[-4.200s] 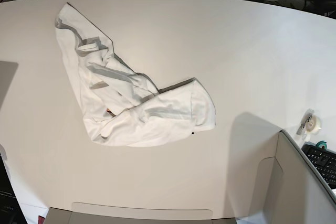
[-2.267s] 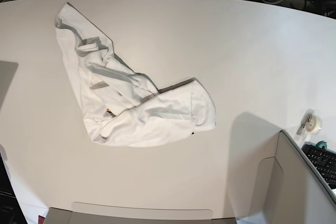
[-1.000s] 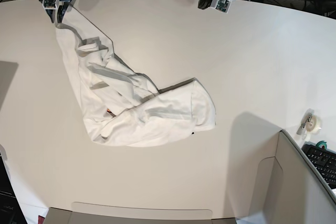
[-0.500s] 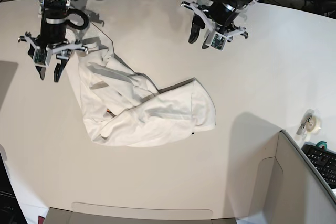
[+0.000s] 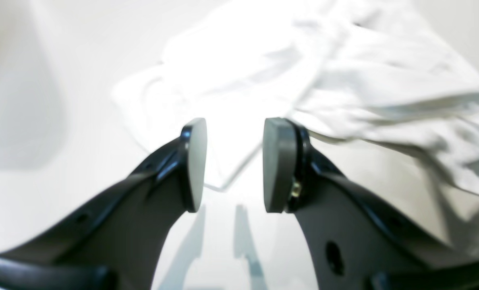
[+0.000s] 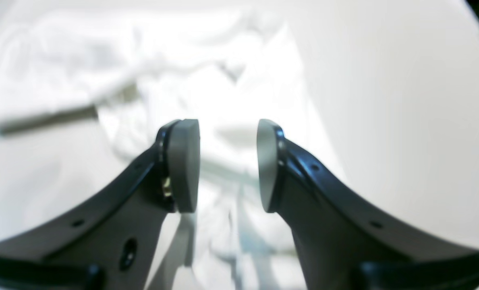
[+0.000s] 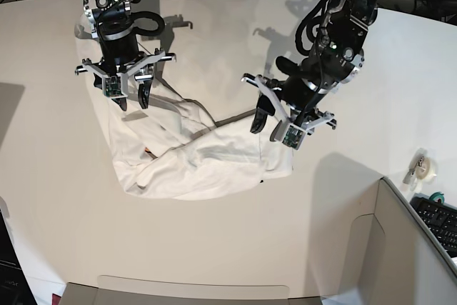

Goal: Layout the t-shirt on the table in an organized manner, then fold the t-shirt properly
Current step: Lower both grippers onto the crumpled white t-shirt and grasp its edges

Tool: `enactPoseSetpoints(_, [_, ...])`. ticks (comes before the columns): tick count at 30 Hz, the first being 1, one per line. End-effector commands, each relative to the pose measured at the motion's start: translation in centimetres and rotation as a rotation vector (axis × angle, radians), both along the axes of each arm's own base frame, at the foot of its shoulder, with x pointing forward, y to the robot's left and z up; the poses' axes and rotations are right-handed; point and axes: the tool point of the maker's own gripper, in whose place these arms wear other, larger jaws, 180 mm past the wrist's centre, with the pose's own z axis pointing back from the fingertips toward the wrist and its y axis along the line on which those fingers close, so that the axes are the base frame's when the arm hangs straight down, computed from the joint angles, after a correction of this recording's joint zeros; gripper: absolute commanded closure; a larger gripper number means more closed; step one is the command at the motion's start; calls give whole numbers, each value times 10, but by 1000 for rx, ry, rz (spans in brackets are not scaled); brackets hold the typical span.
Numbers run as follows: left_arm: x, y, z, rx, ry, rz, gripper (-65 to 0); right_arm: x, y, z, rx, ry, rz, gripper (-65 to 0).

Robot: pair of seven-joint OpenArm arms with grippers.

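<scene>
**T-shirt crumpled on desk, both arms above it**

The white t-shirt (image 7: 186, 149) lies bunched, plain side up, on the off-white desk (image 7: 228, 248), left of centre in the base view; the right gripper (image 7: 128, 96) hangs over its upper part, jaws parted, empty; the left gripper (image 7: 270, 125) sits at its right edge, jaws likewise parted, holding nothing.

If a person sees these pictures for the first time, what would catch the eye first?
First the crumpled white t-shirt, lying bunched left of centre on the off-white table. Then the two black robot arms above it: the left hand, open, at the shirt's right end, and the right hand, also open, over its upper left part. A tape roll stands at the table's right edge.
</scene>
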Motion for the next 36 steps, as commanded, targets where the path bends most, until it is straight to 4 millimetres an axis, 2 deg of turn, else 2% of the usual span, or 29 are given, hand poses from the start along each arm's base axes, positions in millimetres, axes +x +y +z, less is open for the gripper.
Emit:
enactPoseSetpoints(1, [6,-3,7,-6,-25,-11,-222,-1,1,10,2,-38,5,-236])
enactPoseSetpoints(6, [17,-3,-11,26,13,-16,-222,-16,0,-3,1,11,3,-236])
enactPoseSetpoints(12, [28,-1,-38,46,70,1,-223,-13,-5,-1,-36,2,-12,-236])
enactPoseSetpoints(16, [24,-14,-45,32,85,-20,-223,-5,-10,6,-117,-25,-23,-236])
enactPoseSetpoints(20, [6,-44,-44,32,82,-117,-223,7,-8,14,-155,-56,-57,-236])
enactPoseSetpoints(22, [0,-51,-46,35,88,-143,-223,11,-8,18,-173,-66,-70,-236])
enactPoseSetpoints(25, [6,-64,-36,48,54,-187,-223,13,-5,16,-189,-61,-85,-236])
enactPoseSetpoints(29, [15,-71,-41,170,0,-238,-223,11,-2,14,-183,-51,-99,-236])
enactPoseSetpoints(33, [20,-66,-58,350,-58,-268,-223,10,-1,13,-173,-48,-101,-236])
enactPoseSetpoints(36, [21,-76,-62,402,-90,-283,-223,10,-1,13,-177,-48,-102,-236])
